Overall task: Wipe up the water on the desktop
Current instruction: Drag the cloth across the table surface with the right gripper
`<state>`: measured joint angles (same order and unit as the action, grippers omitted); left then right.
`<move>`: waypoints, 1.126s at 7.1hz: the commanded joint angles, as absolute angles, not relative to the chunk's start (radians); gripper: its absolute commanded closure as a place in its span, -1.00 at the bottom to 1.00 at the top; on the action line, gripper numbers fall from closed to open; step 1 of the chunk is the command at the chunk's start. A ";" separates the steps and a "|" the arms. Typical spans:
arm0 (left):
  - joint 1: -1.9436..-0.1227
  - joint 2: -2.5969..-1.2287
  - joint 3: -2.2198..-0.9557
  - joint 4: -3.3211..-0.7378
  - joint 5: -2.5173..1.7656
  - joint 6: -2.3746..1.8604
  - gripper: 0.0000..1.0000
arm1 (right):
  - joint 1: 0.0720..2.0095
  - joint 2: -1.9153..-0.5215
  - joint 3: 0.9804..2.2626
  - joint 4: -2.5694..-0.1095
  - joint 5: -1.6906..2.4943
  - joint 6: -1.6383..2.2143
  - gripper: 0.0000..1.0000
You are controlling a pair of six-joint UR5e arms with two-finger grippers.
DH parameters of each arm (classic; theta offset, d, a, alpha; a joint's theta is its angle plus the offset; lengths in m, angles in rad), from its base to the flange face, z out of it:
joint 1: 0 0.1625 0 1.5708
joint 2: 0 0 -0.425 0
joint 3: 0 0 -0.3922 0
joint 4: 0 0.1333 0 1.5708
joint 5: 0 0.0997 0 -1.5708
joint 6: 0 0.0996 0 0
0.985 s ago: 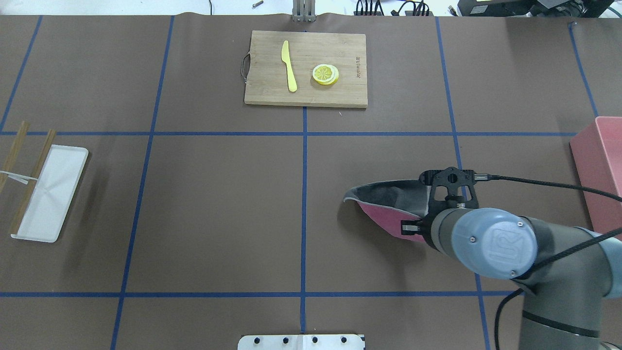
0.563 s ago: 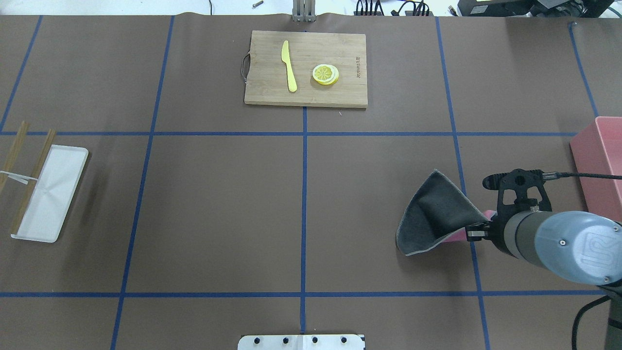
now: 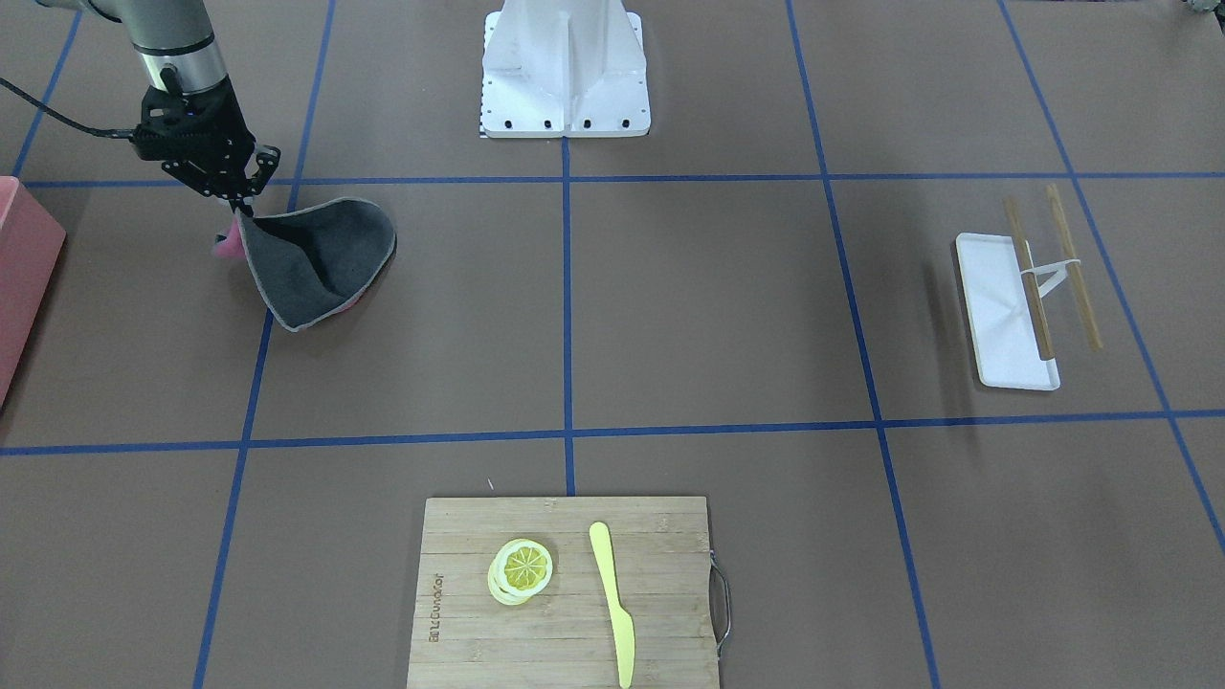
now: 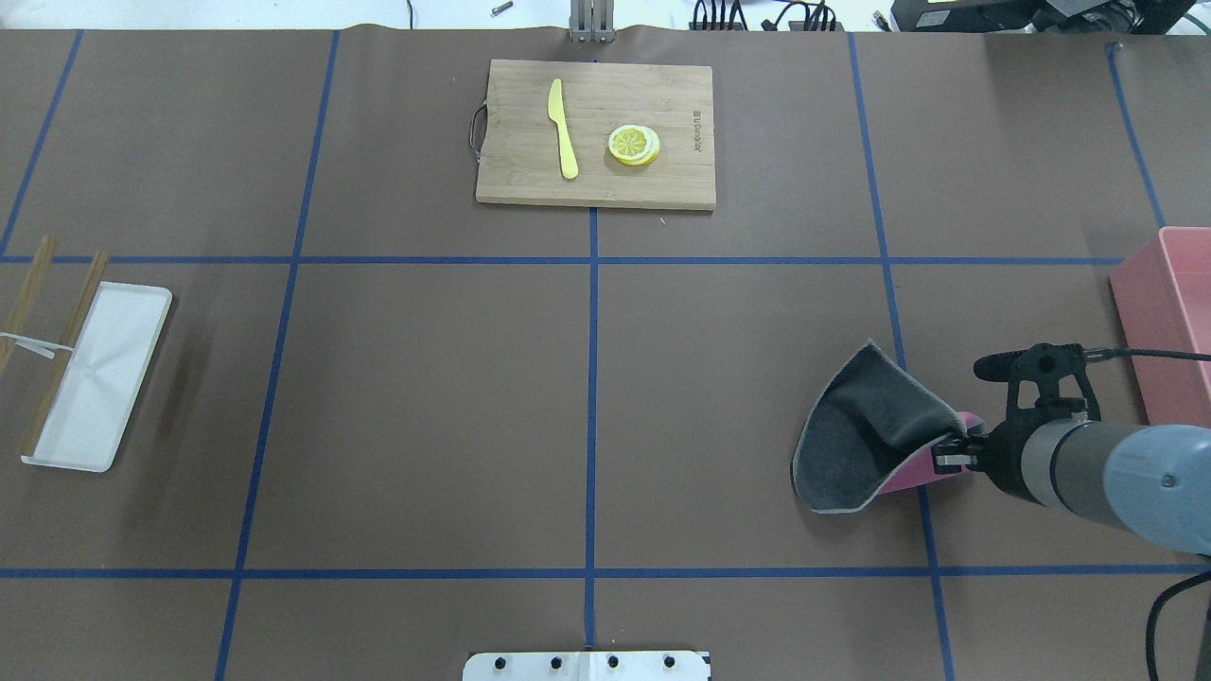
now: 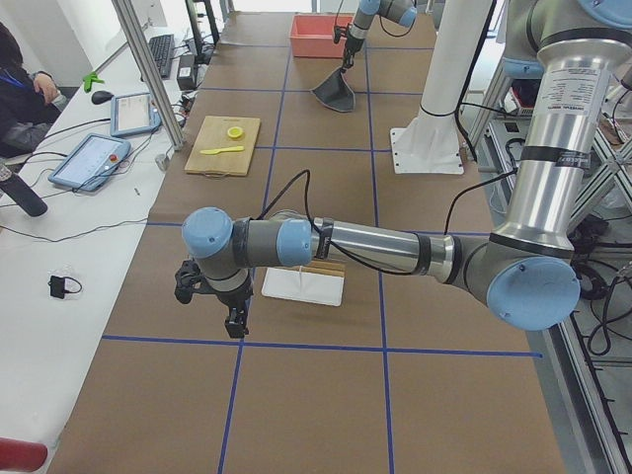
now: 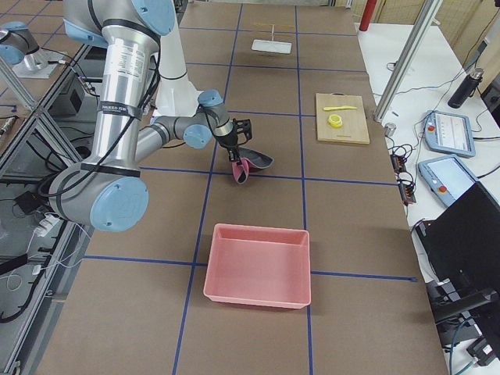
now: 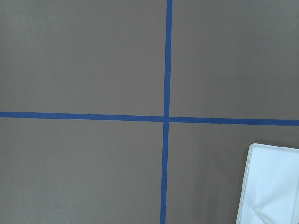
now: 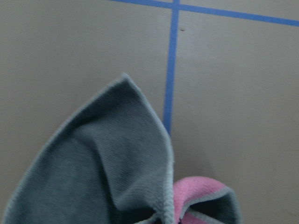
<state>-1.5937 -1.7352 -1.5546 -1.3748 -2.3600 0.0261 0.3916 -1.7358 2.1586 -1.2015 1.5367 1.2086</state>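
The right hand is clenched on one corner of a grey-and-pink cloth. The cloth hangs from the grip, folded, grey side up, low over the counter, in its right half and partly across a blue tape line; contact with the counter cannot be confirmed. A pink bin stands near the cloth, at the counter's right edge. The left hand hangs over the counter beside a white tray; whether it is released or clenched cannot be told.
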 commanded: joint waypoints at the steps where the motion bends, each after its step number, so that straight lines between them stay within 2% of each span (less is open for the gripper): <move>1: -1.594 -1.736 -1.557 -1.374 -2.361 0.026 -0.97 | 0.361 -1.407 1.967 -1.259 1.519 1.345 1.00; 3: -1.594 -1.738 -1.559 -1.376 -2.361 0.026 -0.97 | 0.338 -1.058 1.785 -1.449 1.488 1.489 1.00; 5: -1.592 -1.743 -1.559 -1.374 -2.361 0.025 -0.97 | 0.301 -0.929 1.711 -1.454 1.418 1.663 1.00; 6: -1.592 -1.743 -1.559 -1.374 -2.361 0.026 -0.97 | 0.296 -0.907 1.716 -1.456 1.410 1.727 1.00; 8: -1.592 -1.746 -1.560 -1.374 -2.361 0.026 -0.97 | 0.304 -1.024 1.790 -1.457 1.420 1.656 1.00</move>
